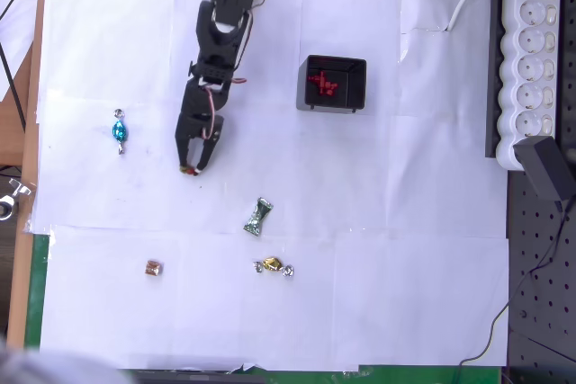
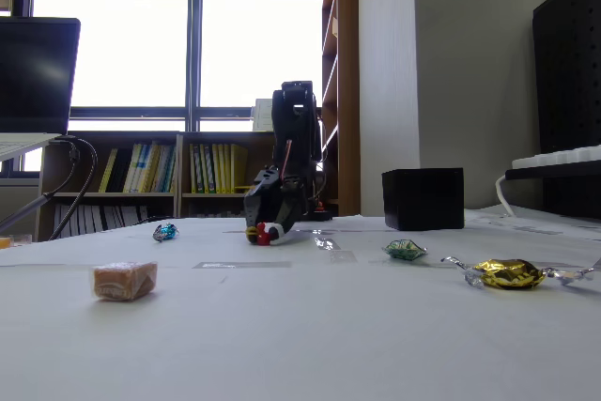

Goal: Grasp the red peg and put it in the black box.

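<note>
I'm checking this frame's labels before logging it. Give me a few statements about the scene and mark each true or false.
1. The gripper is down at the paper, at a red peg. True.
2. The black box is empty. False: red pieces lie inside.
3. The blue candy lies left of the arm in the overhead view. True.
4. The gold candy sits inside the box. False: it lies on the paper.

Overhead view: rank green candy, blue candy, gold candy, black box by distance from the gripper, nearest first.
From the gripper:
1. Green candy, lower right of it.
2. Blue candy, to its left; close to the green one, but slightly farther.
3. Gold candy, farther down right.
4. Black box, upper right, red pieces inside.
</note>
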Available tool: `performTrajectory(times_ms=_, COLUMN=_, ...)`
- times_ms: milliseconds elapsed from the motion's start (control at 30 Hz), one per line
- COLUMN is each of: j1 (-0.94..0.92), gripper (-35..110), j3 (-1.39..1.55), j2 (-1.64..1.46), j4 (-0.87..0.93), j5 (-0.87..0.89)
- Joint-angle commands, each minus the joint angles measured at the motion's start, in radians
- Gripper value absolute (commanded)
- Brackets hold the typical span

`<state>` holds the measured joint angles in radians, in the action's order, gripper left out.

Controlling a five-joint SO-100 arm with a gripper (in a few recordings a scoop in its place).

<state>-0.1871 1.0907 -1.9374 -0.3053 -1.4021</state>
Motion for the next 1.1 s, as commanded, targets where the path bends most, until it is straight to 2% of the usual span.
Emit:
performTrajectory(times_ms=0, j1=0.04, gripper=0, j3=0.268, j2=0.245, j4=0.557, j5=0.103)
performTrajectory(times_ms=67, j1=0.069, gripper=0, j3=0.365, j2=0.298, j4=0.758, j5=0.155)
performTrajectory(times_ms=200, j1=0.132, gripper=0, j3=0.497, j2=0.387, j4=1.037, j5=0.253)
performTrajectory(times_ms=400, j1=0.273, gripper=0, j3=0.68, j2=0.462, j4=1.408, j5=0.368)
performTrajectory(times_ms=567, j1=0.471, gripper=0, j3=0.882, j2=0.46, j4=1.684, j5=0.486)
performTrajectory(times_ms=700, j1=0.649, gripper=0, j3=1.017, j2=0.428, j4=1.819, j5=0.549)
performTrajectory(times_ms=867, j1=0.822, gripper=0, j3=1.026, j2=0.399, j4=1.893, j5=0.597)
performTrajectory(times_ms=1067, j1=0.9, gripper=0, j3=0.985, j2=0.319, j4=1.948, j5=0.673)
